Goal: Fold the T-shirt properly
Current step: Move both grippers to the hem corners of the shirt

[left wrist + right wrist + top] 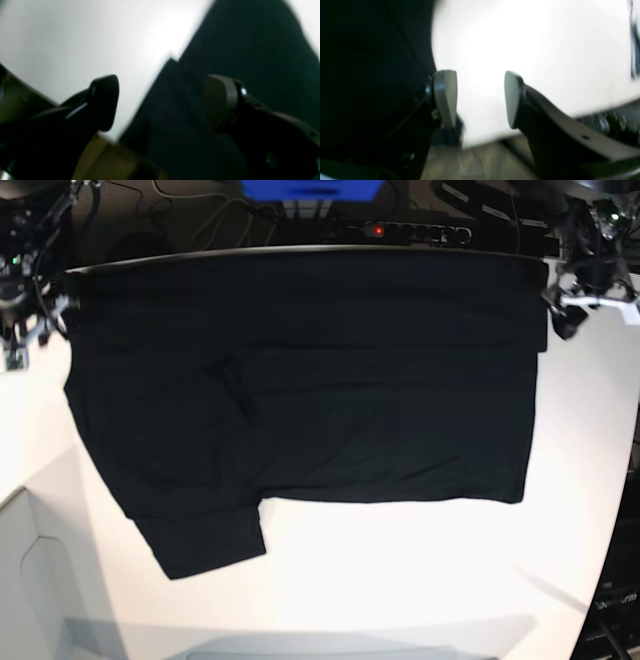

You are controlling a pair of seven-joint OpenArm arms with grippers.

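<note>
The black T-shirt [300,380] lies spread plain side up on the white table [420,580], its top fold along the far edge and one sleeve [205,540] pointing to the near left. My left gripper [563,315] hovers just off the shirt's far right corner. In the left wrist view the left gripper [162,100] is open wide above the T-shirt [250,50], with nothing between its fingers. My right gripper [52,315] is blurred at the far left corner. The right wrist view shows the right gripper [478,97] open over bare table beside the T-shirt [370,75].
Behind the table's far edge run a power strip [400,228] with a red light, cables, and a blue object [310,188]. The table's edge slants at the near left [20,500], and dark equipment stands at the right edge [625,580].
</note>
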